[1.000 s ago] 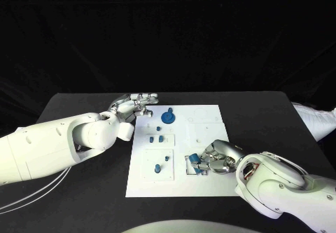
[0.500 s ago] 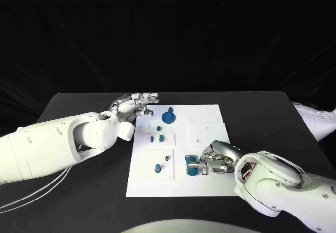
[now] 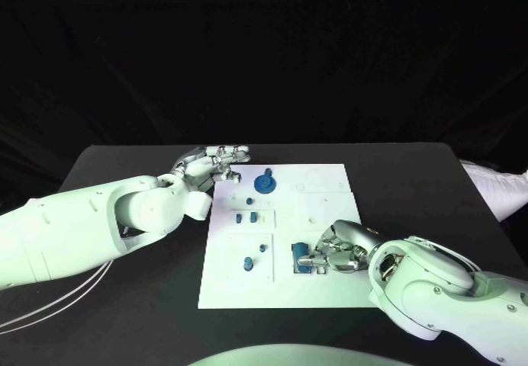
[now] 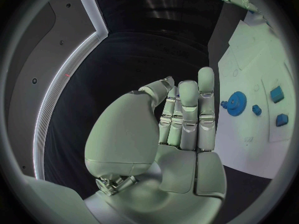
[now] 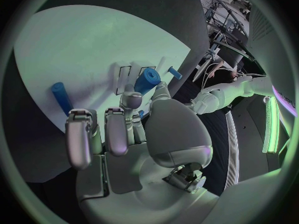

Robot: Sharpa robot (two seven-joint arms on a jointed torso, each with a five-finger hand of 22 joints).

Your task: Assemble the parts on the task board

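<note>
The white task board (image 3: 325, 286) lies mid-table. A blue gear (image 3: 265, 183) sits at its far end, with small blue parts (image 3: 249, 201) standing in slots in front of it. My right hand (image 3: 339, 252) rests on the board's near right section. Its thumb and a finger pinch a blue cylindrical part (image 3: 301, 255) over a slot. In the right wrist view that part (image 5: 147, 80) sits at the tips of my right hand (image 5: 124, 134), and a blue peg (image 5: 61, 97) lies on the board (image 5: 74, 50). My left hand (image 3: 209, 164) hovers by the board's far left corner, fingers straight, holding nothing.
The left wrist view shows my left hand (image 4: 181, 129) beside the board (image 4: 249, 134), with the gear (image 4: 236, 104) and two blue blocks (image 4: 276, 93) close by. Black table (image 3: 132, 175) surrounds the board. More blue parts (image 3: 248, 264) stand in the near left section.
The blue part at my right hand's fingertips has shifted and turned a little over the slot. The left hand has stayed in place.
</note>
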